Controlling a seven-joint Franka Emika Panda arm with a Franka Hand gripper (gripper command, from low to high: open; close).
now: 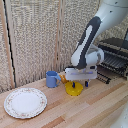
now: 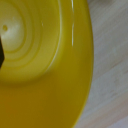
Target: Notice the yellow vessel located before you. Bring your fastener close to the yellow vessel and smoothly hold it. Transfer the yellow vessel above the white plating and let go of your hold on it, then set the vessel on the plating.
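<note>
Exterior view puts my gripper point(image 1: 80, 84) low over the yellow bowl point(image 1: 74, 89), which sits on the wooden worktop point(image 1: 95, 107) a little right of the frame's centre. My dark fingers point(image 1: 86, 84) reach down at the bowl, one seemingly at its rim and one inside, which I judge to be the way to pinch a thin wall, not span the whole bowl. The gripper is set wide open and has not yet closed on the rim. The wrist view is almost filled by the bowl's yellow inside point(image 2: 40, 60), with pale wood along the frame's right, so I am very close. The bowl looks to be resting on the worktop, not lifted. The white plate point(image 1: 25, 102) lies well apart in the lower left, bare of anything. A blue mug point(image 1: 52, 79) and a small orange item point(image 1: 63, 77) stand just behind the bowl.
</note>
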